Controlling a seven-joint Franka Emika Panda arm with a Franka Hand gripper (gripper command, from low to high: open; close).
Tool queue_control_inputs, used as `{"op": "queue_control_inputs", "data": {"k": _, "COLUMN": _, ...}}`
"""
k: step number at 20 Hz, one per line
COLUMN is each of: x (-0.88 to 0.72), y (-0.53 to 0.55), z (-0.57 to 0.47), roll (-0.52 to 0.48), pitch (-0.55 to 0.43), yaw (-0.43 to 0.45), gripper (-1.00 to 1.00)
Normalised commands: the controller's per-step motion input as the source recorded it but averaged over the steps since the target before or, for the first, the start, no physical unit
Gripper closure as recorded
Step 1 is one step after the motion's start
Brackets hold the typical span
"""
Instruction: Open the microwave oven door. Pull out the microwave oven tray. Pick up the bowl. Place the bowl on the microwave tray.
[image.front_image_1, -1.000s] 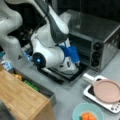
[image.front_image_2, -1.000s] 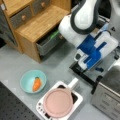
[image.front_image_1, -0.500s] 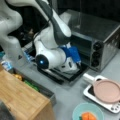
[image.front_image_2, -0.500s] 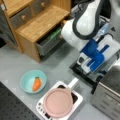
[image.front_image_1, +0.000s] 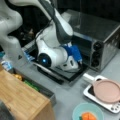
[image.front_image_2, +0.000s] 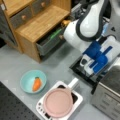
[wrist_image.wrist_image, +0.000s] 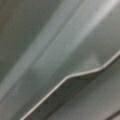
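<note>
Gripper (image.front_image_1: 79, 65) reaches low into the oven's (image.front_image_1: 100, 35) open mouth, just above the door (image.front_image_1: 63, 72), which lies folded down flat over the worktop (image.front_image_2: 57, 62); whether it is released or clenched cannot be told, as the fingertips are hidden in both front views. The wrist view shows the inside: grey metal surfaces and a bent thin wire or rim edge (wrist_image.wrist_image: 75, 75) running across close up. The bowl (image.front_image_2: 33, 81) holding an orange piece sits on the worktop, well apart from the oven, beside a pink dish (image.front_image_2: 58, 102) on a white base. Both front views show the wooden drawer cabinet (image.front_image_2: 37, 22).
</note>
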Motion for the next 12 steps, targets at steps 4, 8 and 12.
{"op": "queue_control_inputs", "data": {"k": 4, "x": -0.19, "y": 0.08, "z": -0.25, "roll": 0.139, "pitch": -0.082, "yaw": -0.213, "gripper": 1.00}}
{"op": "queue_control_inputs", "data": {"k": 8, "x": -0.18, "y": 0.04, "z": -0.26, "roll": 0.102, "pitch": -0.073, "yaw": -0.230, "gripper": 1.00}}
{"op": "queue_control_inputs", "data": {"k": 12, "x": -0.16, "y": 0.00, "z": -0.28, "roll": 0.103, "pitch": -0.082, "yaw": -0.230, "gripper": 1.00}}
